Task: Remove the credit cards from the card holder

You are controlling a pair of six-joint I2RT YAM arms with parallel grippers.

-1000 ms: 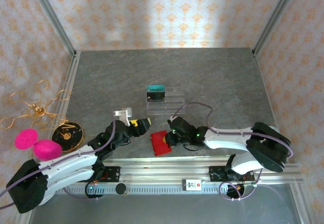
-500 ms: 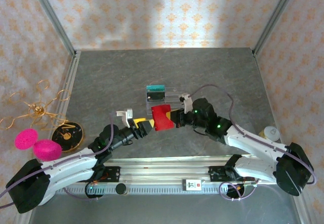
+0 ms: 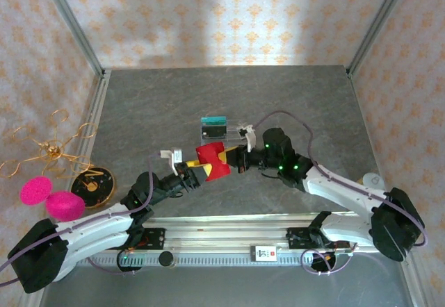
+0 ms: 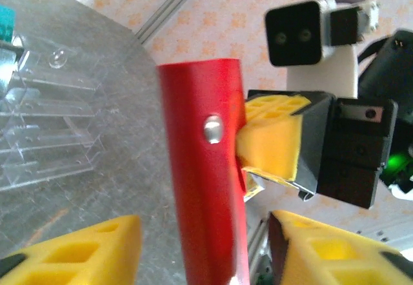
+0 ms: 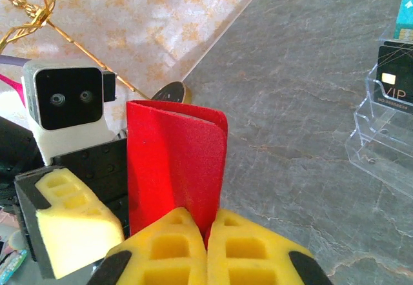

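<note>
The red card holder hangs folded above the table, in front of the clear tray. My right gripper comes in from the right and is shut on one edge of it; in the right wrist view both yellow pads pinch the red cover. My left gripper reaches in from the left. Its two fingers straddle the holder's other end, with a gap showing on each side, so it is open. The credit cards are hidden inside the folded holder.
A clear compartmented tray stands behind the holder with a teal card and a black card in it. Left of the table are a gold wire ornament, pink pompoms and a black disc.
The right gripper has lifted the red holder from near the front edge and carried it up and back. The left gripper has moved in around it and its jaws have narrowed.
</note>
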